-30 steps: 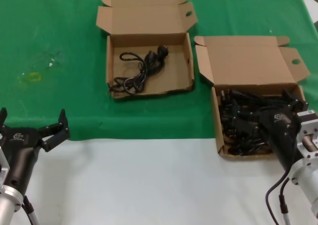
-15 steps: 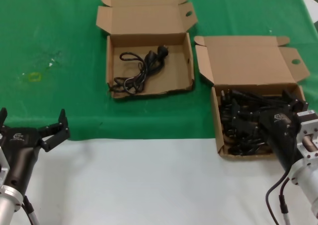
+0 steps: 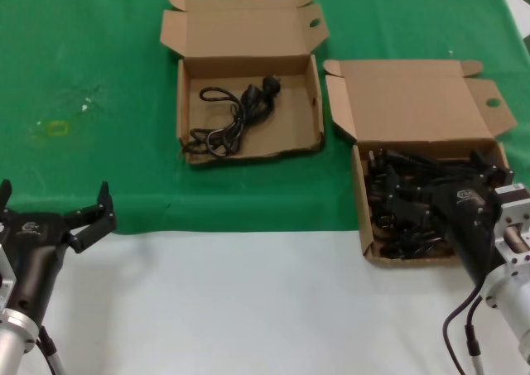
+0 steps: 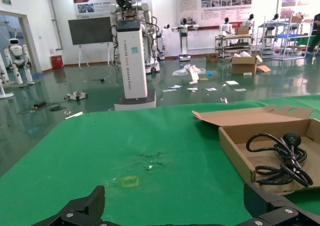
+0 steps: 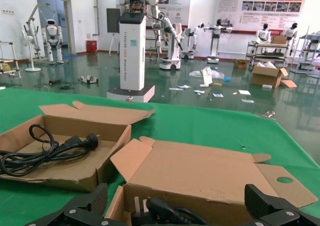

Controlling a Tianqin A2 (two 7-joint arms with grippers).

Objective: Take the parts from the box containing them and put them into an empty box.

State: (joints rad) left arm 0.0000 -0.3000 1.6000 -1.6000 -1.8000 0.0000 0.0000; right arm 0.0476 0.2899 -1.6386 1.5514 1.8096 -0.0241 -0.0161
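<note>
The box of parts [image 3: 359, 194], with a tall plain lid [image 3: 414, 102], sits at the right and is full of tangled black power cords [image 3: 397, 213]. My right gripper [image 3: 443, 185] is open just above those cords; in the right wrist view [image 5: 175, 196] a plug [image 5: 150, 208] lies between its fingers. The other box [image 3: 313, 102], with a creased lid strip, sits at centre back and holds one black cord [image 3: 232, 122]; it also shows in the left wrist view [image 4: 240, 151]. My left gripper [image 3: 54, 197] is open and empty at the near left.
A green cloth [image 3: 99, 60] covers the far part of the table; the near part is white [image 3: 248, 300]. A small yellow mark [image 3: 56, 127] lies on the cloth at the left. The two boxes stand close together, lid flaps nearly touching.
</note>
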